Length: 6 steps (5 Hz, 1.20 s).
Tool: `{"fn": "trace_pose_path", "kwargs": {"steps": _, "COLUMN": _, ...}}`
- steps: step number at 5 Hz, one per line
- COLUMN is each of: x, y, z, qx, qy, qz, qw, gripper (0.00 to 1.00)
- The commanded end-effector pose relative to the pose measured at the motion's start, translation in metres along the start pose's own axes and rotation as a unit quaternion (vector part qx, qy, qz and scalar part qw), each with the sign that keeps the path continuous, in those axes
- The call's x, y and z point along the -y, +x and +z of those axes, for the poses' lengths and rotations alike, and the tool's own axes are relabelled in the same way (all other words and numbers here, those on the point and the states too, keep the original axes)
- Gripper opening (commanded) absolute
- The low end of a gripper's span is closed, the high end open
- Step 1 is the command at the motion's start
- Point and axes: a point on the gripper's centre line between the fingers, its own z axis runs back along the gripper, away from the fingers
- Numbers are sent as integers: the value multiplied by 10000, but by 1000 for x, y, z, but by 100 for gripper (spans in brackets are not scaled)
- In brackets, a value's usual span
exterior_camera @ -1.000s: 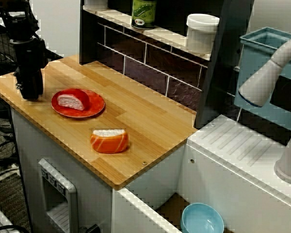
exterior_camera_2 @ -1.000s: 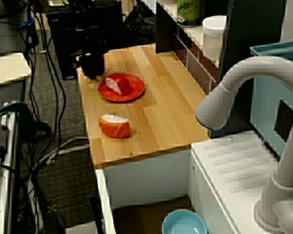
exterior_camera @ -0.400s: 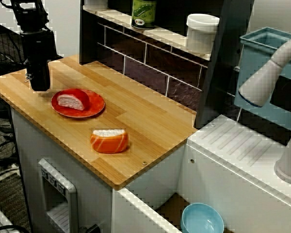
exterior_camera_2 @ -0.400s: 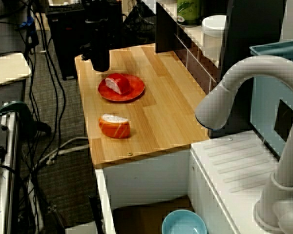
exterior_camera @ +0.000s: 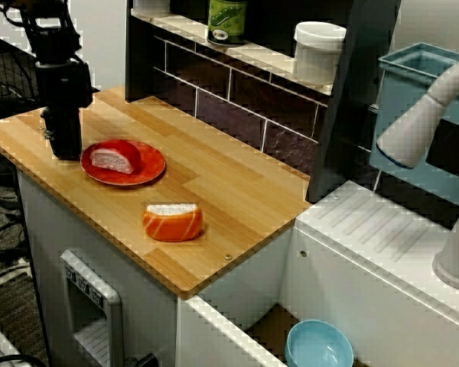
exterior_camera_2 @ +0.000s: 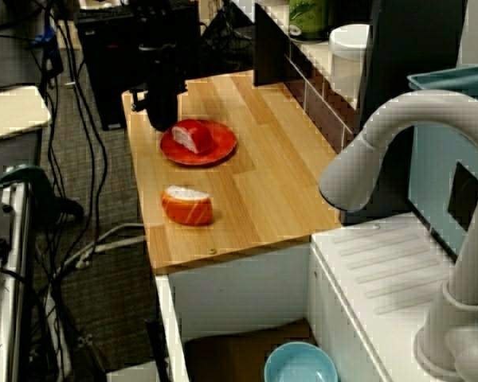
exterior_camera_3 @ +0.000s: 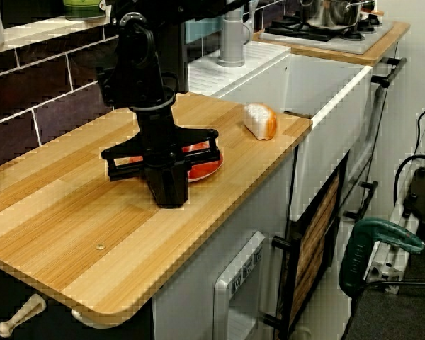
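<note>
From the front, the black robot gripper points down close to the wooden plank desk, just beside the glossy round red plate. The plate holds a rounded red-and-white toy sushi piece. An orange-and-white toy salmon sushi piece lies apart on bare wood. The sink-end view adds a curved grey plastic faucet. Only the far-end view shows the fingers together, clasping nothing, with the plate half hidden behind them.

A salmon sushi piece lies on the wooden counter. On the shelf above stand a green container, perhaps a bottle, and a white jar. A blue bowl sits below.
</note>
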Motion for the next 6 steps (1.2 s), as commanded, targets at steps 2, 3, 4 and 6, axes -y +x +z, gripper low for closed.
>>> {"fn": "trace_pose_path", "kwargs": {"steps": 2, "x": 16, "y": 19, "z": -4, "qx": -221, "qy": -204, "qz": -125, "qw": 9995, "gripper": 0}}
{"fn": "trace_pose_path", "kwargs": {"steps": 3, "x": 24, "y": 26, "z": 5, "qx": -226, "qy": -514, "qz": -208, "qw": 9982, "gripper": 0}}
{"fn": "trace_pose_path", "kwargs": {"steps": 4, "x": 32, "y": 31, "z": 13, "qx": -191, "qy": -754, "qz": -255, "qw": 9966, "gripper": 0}}
{"fn": "trace_pose_path", "kwargs": {"steps": 6, "x": 42, "y": 26, "z": 19, "qx": -164, "qy": -727, "qz": -223, "qw": 9970, "gripper": 0}}
